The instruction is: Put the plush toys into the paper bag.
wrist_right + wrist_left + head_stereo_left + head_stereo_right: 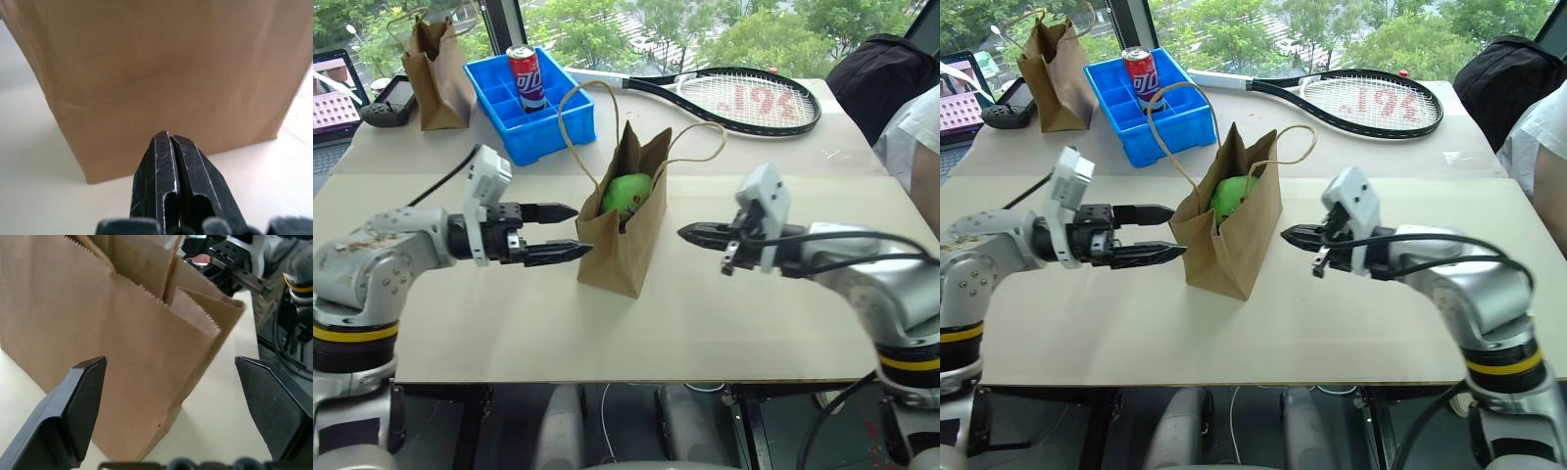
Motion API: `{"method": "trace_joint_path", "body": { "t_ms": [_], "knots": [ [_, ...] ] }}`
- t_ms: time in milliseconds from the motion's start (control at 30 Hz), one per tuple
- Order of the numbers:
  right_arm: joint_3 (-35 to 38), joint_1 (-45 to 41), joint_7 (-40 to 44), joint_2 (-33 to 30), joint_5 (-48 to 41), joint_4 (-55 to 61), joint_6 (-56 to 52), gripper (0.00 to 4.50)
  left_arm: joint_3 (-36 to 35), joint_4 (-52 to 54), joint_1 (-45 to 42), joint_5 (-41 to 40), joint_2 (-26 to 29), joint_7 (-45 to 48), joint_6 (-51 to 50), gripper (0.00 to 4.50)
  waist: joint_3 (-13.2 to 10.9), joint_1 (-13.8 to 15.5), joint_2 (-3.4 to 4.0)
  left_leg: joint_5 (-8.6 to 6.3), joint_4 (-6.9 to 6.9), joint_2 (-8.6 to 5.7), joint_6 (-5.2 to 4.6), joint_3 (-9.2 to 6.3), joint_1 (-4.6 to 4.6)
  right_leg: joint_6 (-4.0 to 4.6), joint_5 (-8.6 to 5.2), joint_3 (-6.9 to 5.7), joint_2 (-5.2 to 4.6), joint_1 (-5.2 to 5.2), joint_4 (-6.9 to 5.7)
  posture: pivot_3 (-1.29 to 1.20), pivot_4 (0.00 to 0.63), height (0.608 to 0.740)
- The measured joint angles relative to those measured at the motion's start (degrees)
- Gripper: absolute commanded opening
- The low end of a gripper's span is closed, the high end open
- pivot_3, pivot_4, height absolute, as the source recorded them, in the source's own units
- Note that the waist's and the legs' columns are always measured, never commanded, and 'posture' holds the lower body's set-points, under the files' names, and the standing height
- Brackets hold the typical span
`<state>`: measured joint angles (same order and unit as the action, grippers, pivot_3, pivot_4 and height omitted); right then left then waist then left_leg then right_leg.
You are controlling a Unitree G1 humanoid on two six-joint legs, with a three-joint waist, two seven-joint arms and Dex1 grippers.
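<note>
One plush toy, the rounded light-green one (626, 194), already sits inside the paper bag (625, 240), its top showing in the bag's open mouth between the twisted-cord handles. The red chili pepper cannot be made out on the table around the bag; it may lie deeper in the bag, hidden by the walls, but the pictures do not settle that.

Both arms flank the bag. The left gripper (560, 232) hangs just beside the bag's left face with its two black fingers spread wide and nothing between them; the left wrist view looks at the bag's side wall through the gap. The right gripper (690, 233) points at the bag's right face, near it but apart, its fingers pressed together on nothing.

Judging by this, at least half the job is done, and possibly all of it. Behind the bag stand a blue bin (530, 110), a tennis racket (744, 98) and a narrower paper bag (435, 73).
</note>
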<state>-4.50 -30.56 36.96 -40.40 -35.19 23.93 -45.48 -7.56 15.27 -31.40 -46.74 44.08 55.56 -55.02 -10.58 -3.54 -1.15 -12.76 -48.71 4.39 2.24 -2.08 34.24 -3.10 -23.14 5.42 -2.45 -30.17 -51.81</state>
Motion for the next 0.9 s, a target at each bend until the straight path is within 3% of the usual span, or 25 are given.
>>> {"method": "trace_joint_path", "body": {
  "t_ms": [200, 567, 600, 667, 900],
  "knots": [
    [-5.11, -0.12, -3.55, 10.33, 4.47, -0.02, 3.22, 0.06, -1.66, 3.24, -0.15, -6.26, -4.94, -10.07, -6.98, 4.5, 0.0, -0.17, -0.01, 0.01, -0.05, 0.0, 0.0, -0.03, -0.03, -0.01, 0.02, -0.01, 0.02, 0.02, -0.09, 0.0, 0.15, 0.656],
    [-9.68, 1.28, -6.02, 18.19, 11.51, -1.81, 6.65, 0.06, -2.69, 4.97, -1.67, -10.85, -7.89, -19.14, -10.16, 4.5, 0.0, -0.12, -0.02, 0.01, -0.1, -0.01, 0.02, -0.05, -0.04, -0.01, 0.02, -0.03, 0.01, 0.05, -0.13, 0.0, 0.15, 0.656],
    [-9.91, 1.88, -6.0, 18.24, 11.78, -1.81, 6.66, 0.0, -2.64, 4.97, -1.67, -10.83, -7.89, -19.5, -10.14, 4.09, 0.0, -0.12, -0.02, 0.01, -0.1, -0.01, 0.02, -0.05, -0.04, -0.01, 0.02, -0.03, 0.01, 0.05, -0.14, 0.0, 0.15, 0.656],
    [-10.07, 2.39, -6.0, 18.44, 12.15, -1.82, 6.66, 0.0, -2.54, 4.94, -1.67, -10.45, -7.9, -20.12, -9.94, 3.77, 0.0, -0.11, -0.02, 0.02, -0.1, -0.01, 0.02, -0.05, -0.04, -0.01, 0.03, -0.03, 0.01, 0.04, -0.15, 0.0, 0.15, 0.656],
    [-10.04, 3.44, -6.55, 19.5, 13.05, -1.73, 6.66, 0.0, -0.89, 4.01, -1.68, -6.88, -10.27, -22.2, -6.97, 1.34, 0.0, -0.07, -0.02, 0.02, -0.12, -0.01, 0.03, -0.05, -0.06, -0.01, 0.03, -0.02, 0.02, 0.04, -0.18, 0.0, 0.15, 0.656]
  ]
}}
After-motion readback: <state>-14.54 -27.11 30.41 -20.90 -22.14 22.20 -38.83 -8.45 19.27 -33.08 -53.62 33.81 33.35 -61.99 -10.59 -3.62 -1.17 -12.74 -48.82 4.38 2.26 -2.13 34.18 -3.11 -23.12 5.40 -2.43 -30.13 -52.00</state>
